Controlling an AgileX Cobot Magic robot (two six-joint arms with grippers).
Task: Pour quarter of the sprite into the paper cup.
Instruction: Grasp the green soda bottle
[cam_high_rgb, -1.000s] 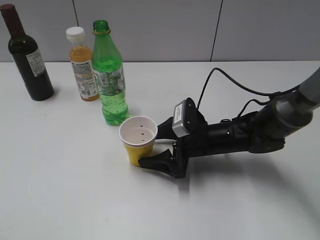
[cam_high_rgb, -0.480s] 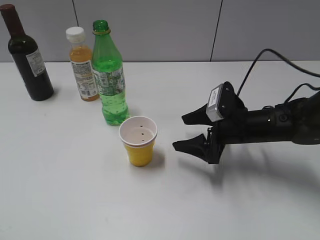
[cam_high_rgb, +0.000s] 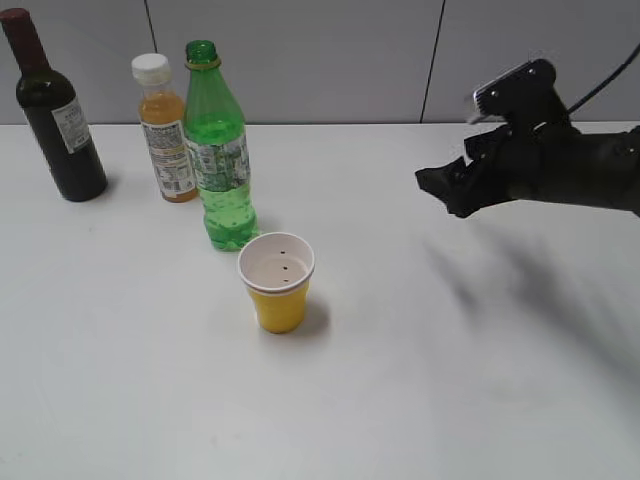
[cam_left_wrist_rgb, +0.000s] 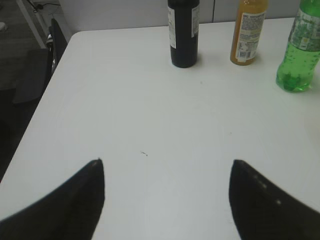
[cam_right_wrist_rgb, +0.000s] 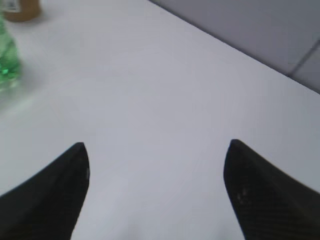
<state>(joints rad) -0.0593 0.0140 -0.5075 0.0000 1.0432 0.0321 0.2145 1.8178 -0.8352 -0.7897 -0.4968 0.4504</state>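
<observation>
- The sprite (cam_high_rgb: 218, 150) stands upright on the white tabletop (cam_high_rgb: 420, 380), uncapped, with a yellowish ring at its neck and clear liquid in its lower part.
- Just in front of it and slightly to the right stands the paper cup (cam_high_rgb: 277, 281), yellow outside, white inside, mouth up; a small gap of tabletop separates the two.
- Just beside the sprite on the left, and a little further back, is an orange juice bottle (cam_high_rgb: 165, 130) with a white cap; the two bottles look nearly touching from here.
- Further left, well apart from the cup, stands a dark wine bottle (cam_high_rgb: 55, 110).
- The right gripper (cam_high_rgb: 455, 190) hangs above the tabletop on the right side, well away from the cup, jaws spread wide with nothing between them.
- From its own wrist view, only bare tabletop lies between its black fingers (cam_right_wrist_rgb: 50, 195), with the green bottle base off at the far left edge.
- The left gripper (cam_left_wrist_rgb: 167, 200) hangs well above the near left part of the tabletop, jaws wide and empty, well apart from all three bottles.
- Nothing stands between the right gripper and the cup or the sprite.
</observation>
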